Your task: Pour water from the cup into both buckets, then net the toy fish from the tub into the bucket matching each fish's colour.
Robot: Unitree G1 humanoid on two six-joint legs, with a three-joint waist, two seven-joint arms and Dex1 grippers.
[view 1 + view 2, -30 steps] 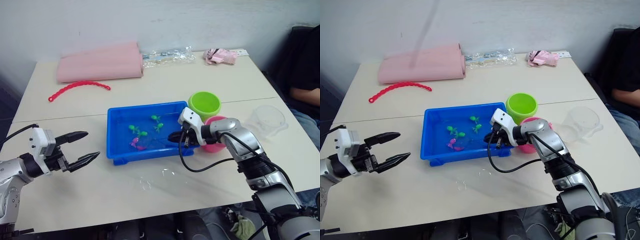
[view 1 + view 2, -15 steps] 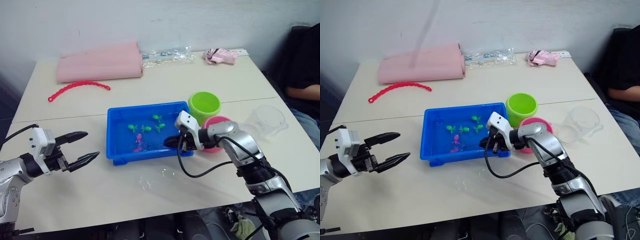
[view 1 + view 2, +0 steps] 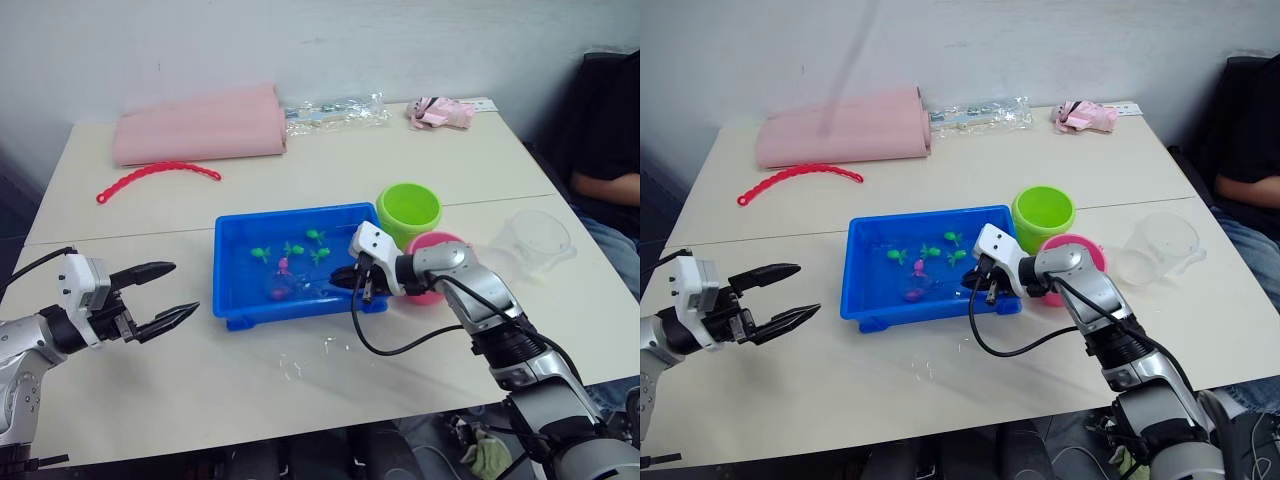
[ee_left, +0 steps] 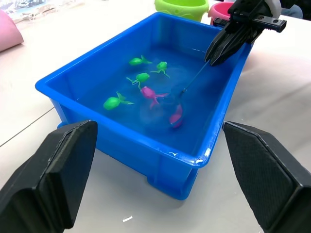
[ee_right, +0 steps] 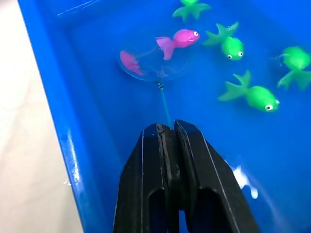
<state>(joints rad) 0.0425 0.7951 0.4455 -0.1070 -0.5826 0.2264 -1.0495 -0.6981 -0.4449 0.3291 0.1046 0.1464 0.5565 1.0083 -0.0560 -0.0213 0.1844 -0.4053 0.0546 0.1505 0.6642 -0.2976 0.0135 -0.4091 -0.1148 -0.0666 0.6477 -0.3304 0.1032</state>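
Now four green fish point(image 5: 252, 95), two pink fish point(image 5: 179, 38), right fingers point(image 5: 175, 130) pinching net point(image 5: 154, 68), left fingers point(image 3: 178, 316) wide.

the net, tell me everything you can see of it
The net is a small round hoop of clear mesh on a thin stick handle. The right hand is shut on the end of the handle, holding the net inside the blue tub. The hoop lies low in the water near the tub's floor. One pink fish lies at its edge and another pink fish sits at its far rim. The green fish are apart from it.
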